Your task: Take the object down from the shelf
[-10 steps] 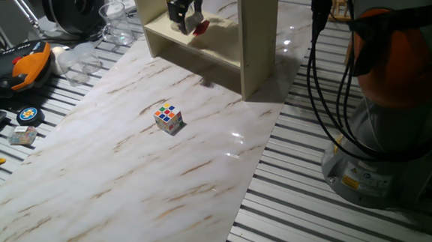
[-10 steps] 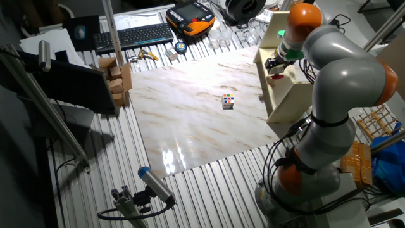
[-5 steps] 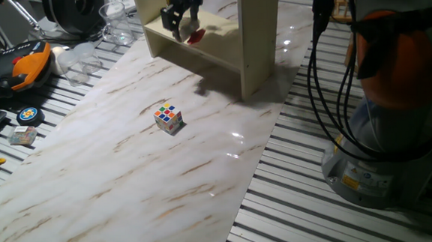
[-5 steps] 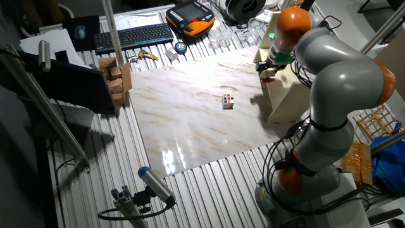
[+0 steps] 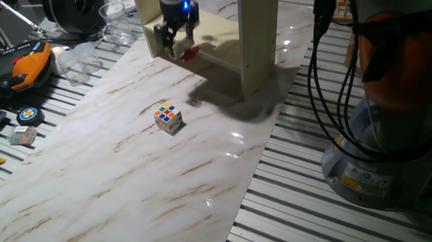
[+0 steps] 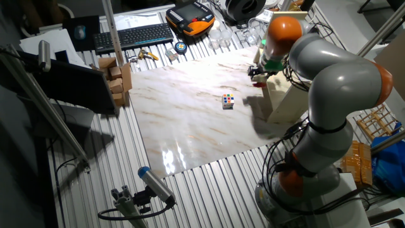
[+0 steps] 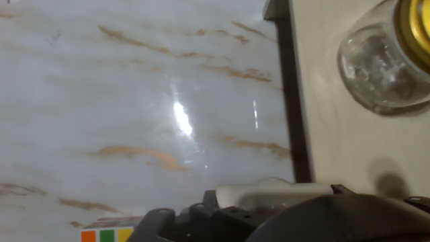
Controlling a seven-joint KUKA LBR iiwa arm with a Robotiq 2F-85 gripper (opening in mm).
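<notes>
Over marble tabletop, claw grips red object beside shelf.

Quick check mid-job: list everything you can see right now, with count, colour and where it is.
Shelf: one, cream, far end of the table.
Red object: one, small, in the end effector at the shelf's front edge.
Cube: one, multicoloured, mid-table, clear of the shelf.
Table: one, marble-patterned white with brown veins.
Glass jar: one, clear, gold-coloured top, seen in the hand view on a cream board.
Pendant: one, orange and black, off the table on the slatted bench.
Keyboard: one, black, beyond the table.
Cardboard boxes: a small brown stack beside the table.
Arm: one, grey with orange joints.
End effector: one, dark, shut on the red object.
</notes>
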